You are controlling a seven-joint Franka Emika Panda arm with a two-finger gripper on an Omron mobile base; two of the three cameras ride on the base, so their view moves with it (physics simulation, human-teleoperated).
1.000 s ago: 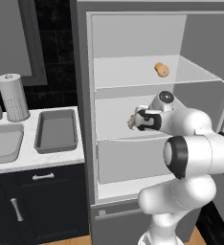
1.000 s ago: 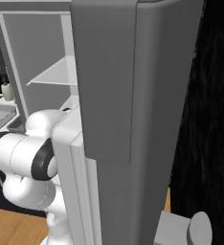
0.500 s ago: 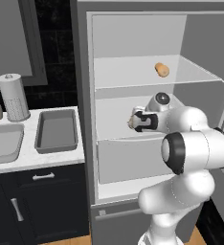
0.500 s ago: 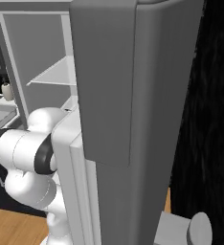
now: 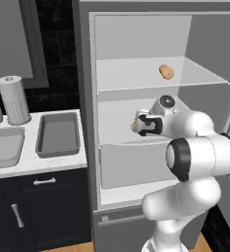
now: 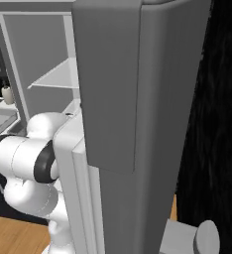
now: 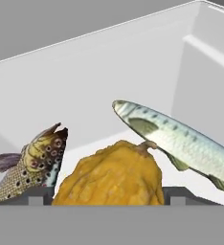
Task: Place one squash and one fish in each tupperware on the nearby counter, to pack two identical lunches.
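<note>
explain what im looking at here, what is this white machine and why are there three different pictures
It is a white robot arm reaching into an open fridge. Two pictures come from cameras on its base, looking past it from the left and the right. The third comes from a camera on its hand. There, the gripper sits around a lumpy yellow squash, with a spotted fish on one side and a silvery fish on the other. Whether the squash is gripped, I cannot tell. Another squash lies on the upper shelf. On the white counter stands an empty grey tray.
</note>
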